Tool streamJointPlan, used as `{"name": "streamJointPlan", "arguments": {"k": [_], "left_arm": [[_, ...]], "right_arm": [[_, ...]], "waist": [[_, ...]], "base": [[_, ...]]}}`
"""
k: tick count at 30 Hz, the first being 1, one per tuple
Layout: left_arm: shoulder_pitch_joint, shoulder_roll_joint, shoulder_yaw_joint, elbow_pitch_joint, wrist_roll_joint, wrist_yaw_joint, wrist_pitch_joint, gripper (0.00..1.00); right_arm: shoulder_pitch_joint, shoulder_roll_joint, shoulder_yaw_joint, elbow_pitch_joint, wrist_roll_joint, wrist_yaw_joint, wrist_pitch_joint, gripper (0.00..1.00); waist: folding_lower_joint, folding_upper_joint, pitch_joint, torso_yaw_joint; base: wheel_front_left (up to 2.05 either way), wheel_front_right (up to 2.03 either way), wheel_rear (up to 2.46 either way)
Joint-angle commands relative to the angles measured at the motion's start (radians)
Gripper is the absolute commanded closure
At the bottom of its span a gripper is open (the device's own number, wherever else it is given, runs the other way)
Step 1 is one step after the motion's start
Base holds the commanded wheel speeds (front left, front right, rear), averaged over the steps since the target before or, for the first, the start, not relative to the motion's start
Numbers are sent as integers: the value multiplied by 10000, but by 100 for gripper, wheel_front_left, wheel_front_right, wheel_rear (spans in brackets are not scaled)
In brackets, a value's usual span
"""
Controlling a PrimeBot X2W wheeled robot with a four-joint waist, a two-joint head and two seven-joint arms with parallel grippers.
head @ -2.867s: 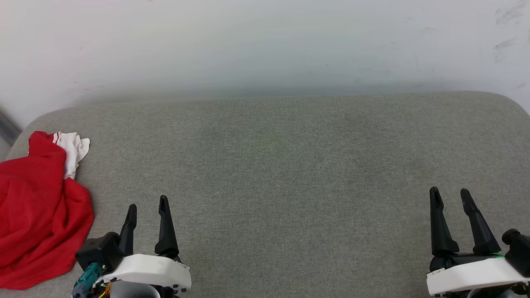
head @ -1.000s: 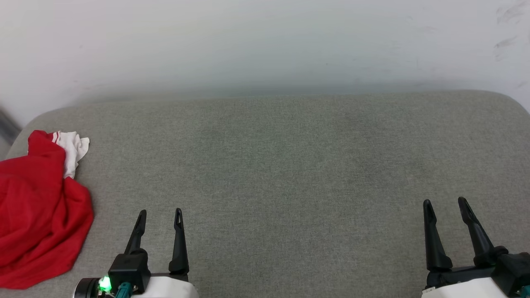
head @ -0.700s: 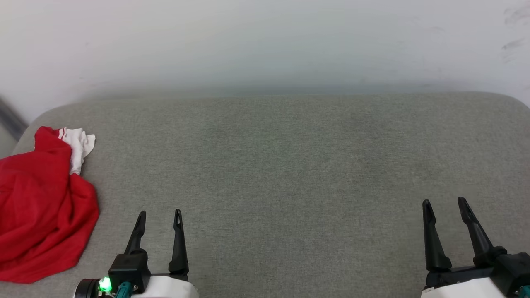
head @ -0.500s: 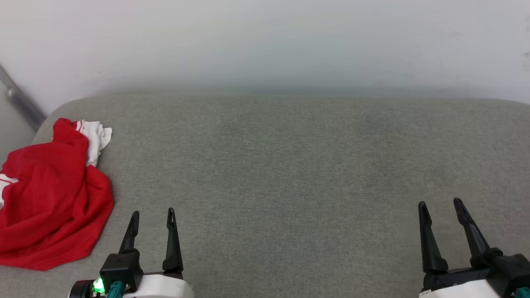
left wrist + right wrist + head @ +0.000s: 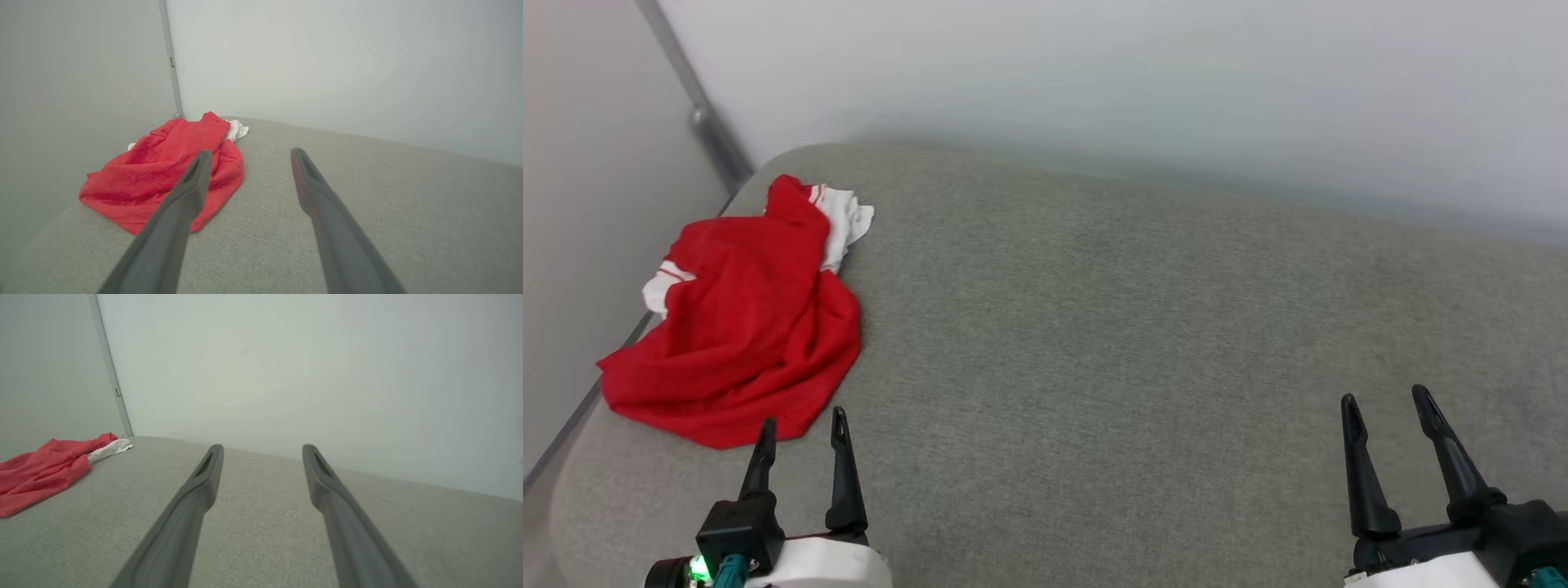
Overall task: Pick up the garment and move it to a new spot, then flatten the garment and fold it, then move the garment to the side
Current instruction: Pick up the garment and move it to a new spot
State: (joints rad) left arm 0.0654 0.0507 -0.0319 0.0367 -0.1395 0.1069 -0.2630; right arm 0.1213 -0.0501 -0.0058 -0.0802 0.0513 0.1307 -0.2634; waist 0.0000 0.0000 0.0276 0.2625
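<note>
At the far left, a grey metal strip (image 5: 698, 114) runs down the corner where two pale walls meet. Just right of it, the garment (image 5: 743, 327) lies crumpled in a heap on the far-left corner of the grey fabric surface (image 5: 1111, 327), with its left side at the surface's edge. Its long axis runs from the near hem away toward the back wall (image 5: 1135, 73), slanting a little rightward at the far end. The plain red cloth faces up. One white sleeve sticks out at the far end toward the wall, and a second white sleeve with red striping shows at the left side.

The left end effector (image 5: 802, 418) hangs in the air short of the garment's near hem with its two dark fingers spread wide apart and nothing between them. Its left finger does not touch the cloth.

Well apart, at the lower right, the right end effector (image 5: 1384, 395) hangs over bare surface, likewise spread wide and empty, with its fingers pointing toward the back wall.
</note>
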Motion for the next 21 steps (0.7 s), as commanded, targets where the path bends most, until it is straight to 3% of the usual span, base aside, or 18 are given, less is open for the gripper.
{"name": "streamJointPlan", "arguments": {"k": [1, 14, 21], "left_arm": [[2, -6, 33, -53, -28, 54, -28, 0], [128, -8, 380, -264, -214, 192, -28, 0], [247, -8, 559, -385, -386, 363, -28, 0]], "right_arm": [[24, -1, 39, -41, -108, 1, -21, 0], [148, -3, 111, -109, -319, -1, -21, 0], [-69, -5, 274, -66, -460, -1, -21, 0]], "waist": [[0, 0, 11, 490], [0, 0, 15, 2200], [0, 0, 157, 2449]], "base": [[0, 0, 0], [0, 0, 0], [0, 0, 0]]}}
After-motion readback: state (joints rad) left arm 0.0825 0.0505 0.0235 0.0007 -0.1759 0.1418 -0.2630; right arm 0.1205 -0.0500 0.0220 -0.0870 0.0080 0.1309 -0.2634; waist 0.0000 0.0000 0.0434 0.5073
